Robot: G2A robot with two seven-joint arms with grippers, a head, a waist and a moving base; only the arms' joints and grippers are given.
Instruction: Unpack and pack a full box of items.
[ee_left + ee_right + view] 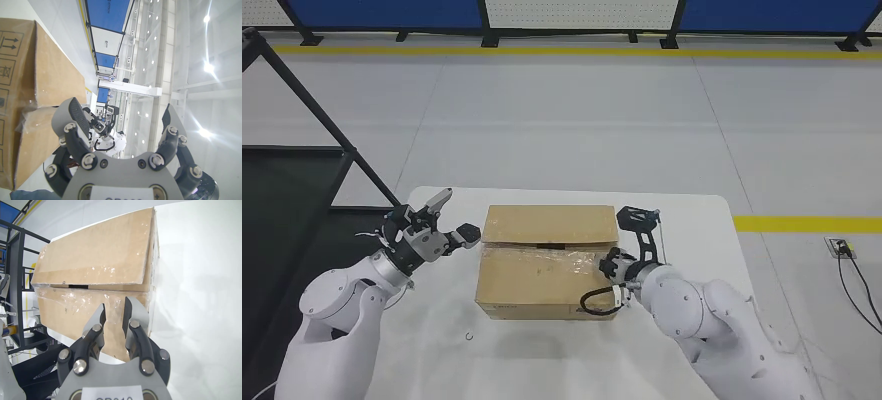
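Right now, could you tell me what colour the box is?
The box is plain brown cardboard, clearest in the right wrist view.

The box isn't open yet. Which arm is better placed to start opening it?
Right, probably: the right gripper sits at the clear tape on the box top; the left gripper hangs open beside its end.

White table [692, 215] at centre. Black metal frame [302, 110] at 9 o'clock. Yellow floor line [542, 49] and blue panels [382, 12] at 12 o'clock. Short yellow stripe [807, 224] at 3 o'clock, black cable [854, 285] toward 4 o'clock.
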